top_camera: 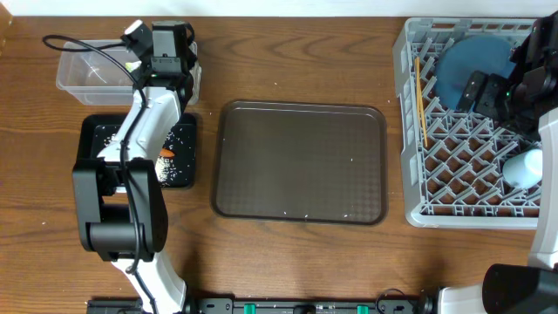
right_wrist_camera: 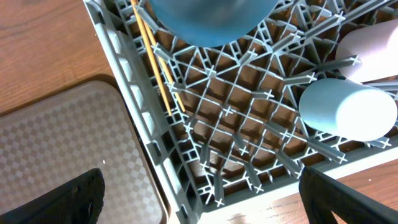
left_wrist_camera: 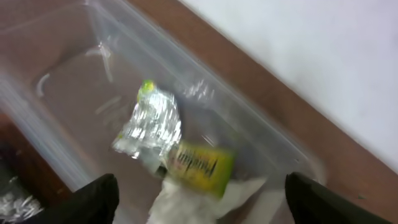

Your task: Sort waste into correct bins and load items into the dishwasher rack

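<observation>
Wrapper, crumpled silver with a yellow-green label, lies inside the clear tub at ten o'clock on the tabletop, and the left hand hangs above it with fingers spread, holding nothing. Rice and the carrot lie in the black tray at nine o'clock, beside the brown tray in the middle. At three o'clock the rack holds the dark blue dish, chopsticks and cup, with the right hand spread and empty over it
</observation>
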